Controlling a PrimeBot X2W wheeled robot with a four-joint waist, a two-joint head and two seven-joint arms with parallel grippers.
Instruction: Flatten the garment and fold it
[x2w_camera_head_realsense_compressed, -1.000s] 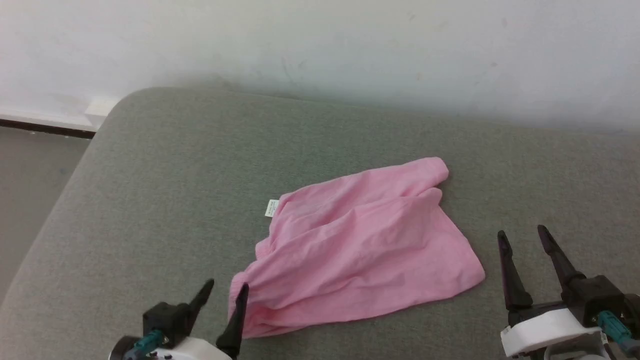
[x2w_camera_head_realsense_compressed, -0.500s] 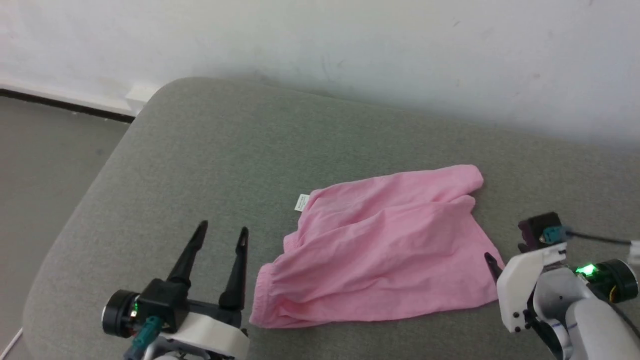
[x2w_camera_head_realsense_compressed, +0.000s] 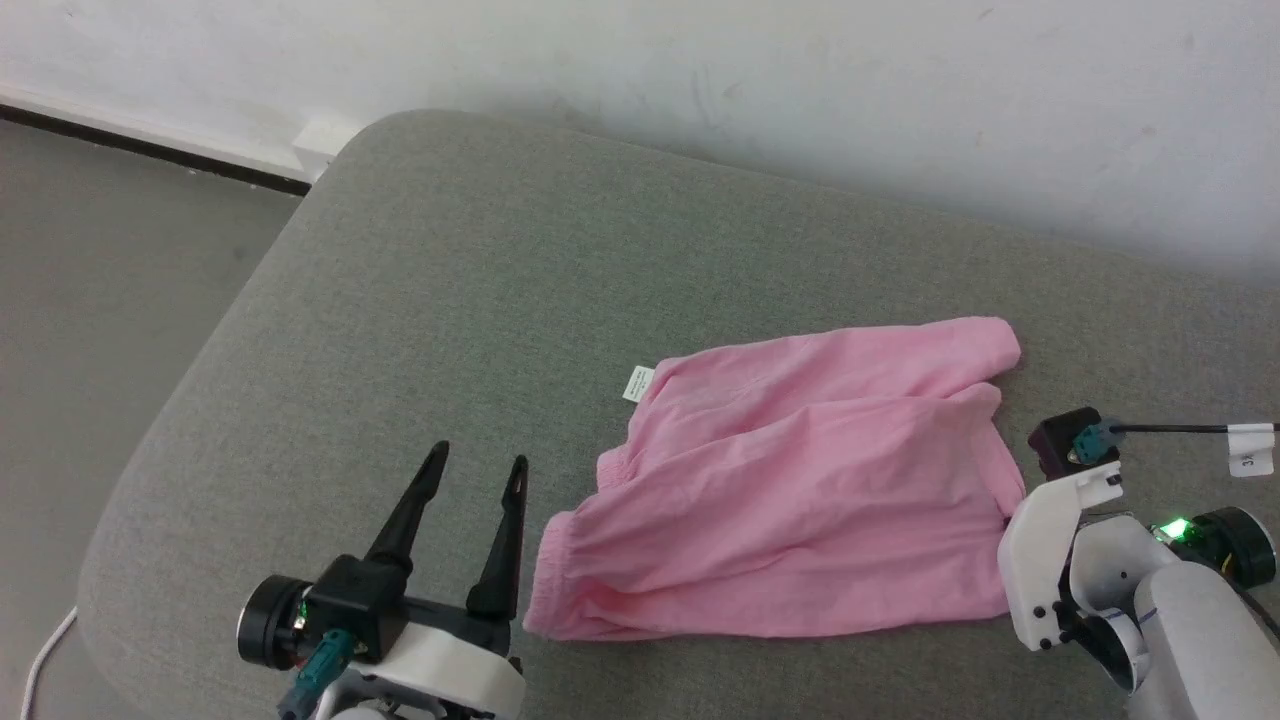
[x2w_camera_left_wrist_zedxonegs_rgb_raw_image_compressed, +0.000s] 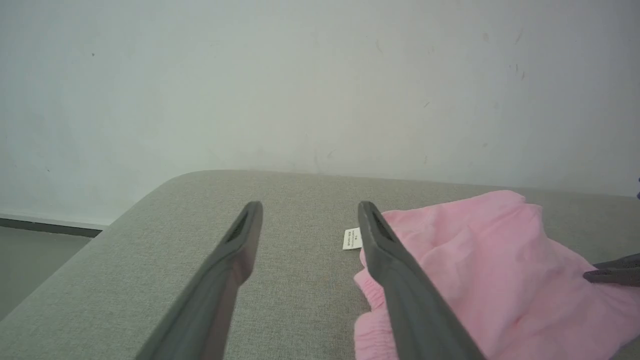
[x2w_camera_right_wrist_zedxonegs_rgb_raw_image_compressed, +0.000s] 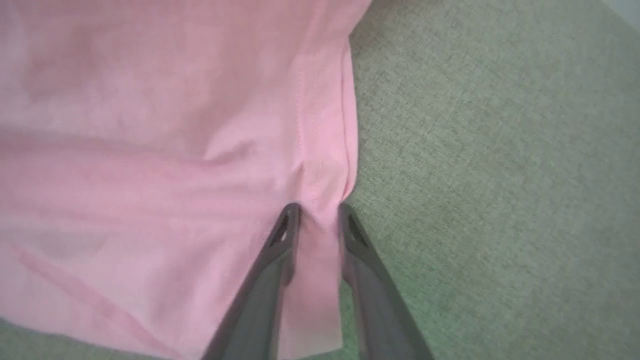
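Note:
The garment (x2w_camera_head_realsense_compressed: 800, 480), pink shorts, lies spread and wrinkled on a grey cushion (x2w_camera_head_realsense_compressed: 500, 280). Its gathered waistband points left and a white label (x2w_camera_head_realsense_compressed: 636, 383) sticks out at its upper left. My left gripper (x2w_camera_head_realsense_compressed: 478, 457) stands open just left of the waistband, apart from it. The left wrist view shows the left gripper (x2w_camera_left_wrist_zedxonegs_rgb_raw_image_compressed: 310, 206) with bare cushion between its fingers and the label (x2w_camera_left_wrist_zedxonegs_rgb_raw_image_compressed: 352, 238) beyond. My right wrist (x2w_camera_head_realsense_compressed: 1050, 540) tilts down over the right hem. There the right gripper (x2w_camera_right_wrist_zedxonegs_rgb_raw_image_compressed: 316, 207) has narrowed onto the garment (x2w_camera_right_wrist_zedxonegs_rgb_raw_image_compressed: 150, 125), puckering its stitched hem between the tips.
A pale wall runs behind the cushion. The floor (x2w_camera_head_realsense_compressed: 100, 300) drops away past the cushion's rounded left edge, where a white cable (x2w_camera_head_realsense_compressed: 45, 660) lies. Bare cushion surrounds the shorts on all sides.
The camera has swung left. My right gripper has tipped down onto the right hem and drawn its jaws in. My left gripper has moved off the waistband corner and stays open.

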